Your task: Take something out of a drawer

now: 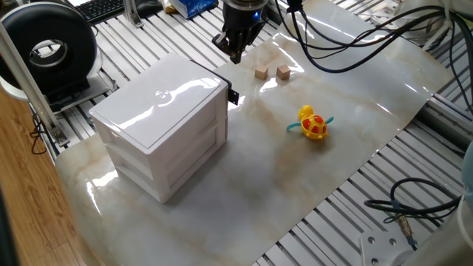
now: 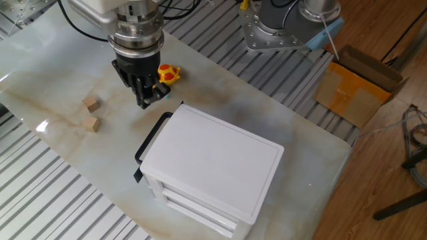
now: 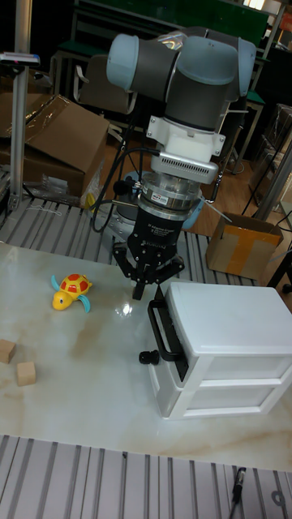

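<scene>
The white two-tier box (image 1: pixel 159 122) (image 2: pixel 210 167) (image 3: pixel 223 349) stands on the marble table. Its top drawer (image 3: pixel 239 366) looks pushed in, and its contents are hidden. A black handle (image 3: pixel 162 328) (image 2: pixel 151 139) and a small black knob (image 3: pixel 148 355) (image 1: pixel 232 96) sit on the box front. My gripper (image 1: pixel 235 50) (image 2: pixel 144 97) (image 3: pixel 139 289) points down just in front of that face, above the handle's end and apart from it. Its fingertips meet with nothing between them.
A yellow toy turtle (image 1: pixel 312 123) (image 2: pixel 168 73) (image 3: pixel 69 290) lies on the table beyond the gripper. Two wooden cubes (image 1: pixel 261 72) (image 2: pixel 91 103) (image 3: pixel 26 373) sit near each other. A cardboard box (image 2: pixel 357 87) stands off the table, and cables (image 1: pixel 347 37) trail behind the arm.
</scene>
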Robot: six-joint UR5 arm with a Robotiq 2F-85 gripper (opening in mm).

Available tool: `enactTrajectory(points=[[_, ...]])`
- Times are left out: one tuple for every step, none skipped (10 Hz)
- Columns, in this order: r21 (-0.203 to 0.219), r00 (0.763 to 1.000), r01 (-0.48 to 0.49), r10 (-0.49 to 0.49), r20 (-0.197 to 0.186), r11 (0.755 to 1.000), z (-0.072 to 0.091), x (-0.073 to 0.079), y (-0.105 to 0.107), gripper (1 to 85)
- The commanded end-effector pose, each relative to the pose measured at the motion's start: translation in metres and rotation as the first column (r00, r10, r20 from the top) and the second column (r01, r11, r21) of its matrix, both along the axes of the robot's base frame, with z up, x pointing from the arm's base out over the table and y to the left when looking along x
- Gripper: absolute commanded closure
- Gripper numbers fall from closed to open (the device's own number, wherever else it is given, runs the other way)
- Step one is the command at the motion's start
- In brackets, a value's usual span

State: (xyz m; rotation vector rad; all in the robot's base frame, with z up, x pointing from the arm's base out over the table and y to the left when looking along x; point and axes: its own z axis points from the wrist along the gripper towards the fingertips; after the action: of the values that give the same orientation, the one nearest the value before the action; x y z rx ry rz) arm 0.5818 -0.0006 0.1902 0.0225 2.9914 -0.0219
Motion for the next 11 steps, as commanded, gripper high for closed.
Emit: enactTrajectory(points=[[0.01,1.0,0.004,-0.004,0.014,1.0,0.0012,0.0031,0.0016,84.3],[0.008,1.0,0.003,-0.003,0.014,1.0,0.0011,0.003,0.0011,84.3],[0.008,1.0,0.003,-0.003,0.014,1.0,0.0011,0.0031,0.0011,84.3],[0.007,1.0,0.003,-0.003,0.013,1.0,0.0009,0.0027,0.0006,84.3],[0.006,1.0,-0.002,0.002,0.011,1.0,0.0009,0.0022,0.0004,84.3],[0.003,1.0,-0.009,0.009,0.009,1.0,0.0012,0.0021,-0.0011,84.3],[0.022,1.0,-0.026,0.026,-0.004,0.999,0.0022,0.0012,-0.0003,84.3],[0.033,0.999,-0.045,0.046,-0.028,0.998,0.0048,-0.0009,-0.003,84.3],[0.033,0.998,-0.055,0.057,-0.036,0.998,0.0054,-0.0017,-0.0054,84.3],[0.033,0.998,-0.058,0.06,-0.034,0.998,0.0053,-0.0013,-0.0054,84.3],[0.031,0.998,-0.06,0.061,-0.034,0.998,0.0052,-0.0012,-0.0058,84.3]])
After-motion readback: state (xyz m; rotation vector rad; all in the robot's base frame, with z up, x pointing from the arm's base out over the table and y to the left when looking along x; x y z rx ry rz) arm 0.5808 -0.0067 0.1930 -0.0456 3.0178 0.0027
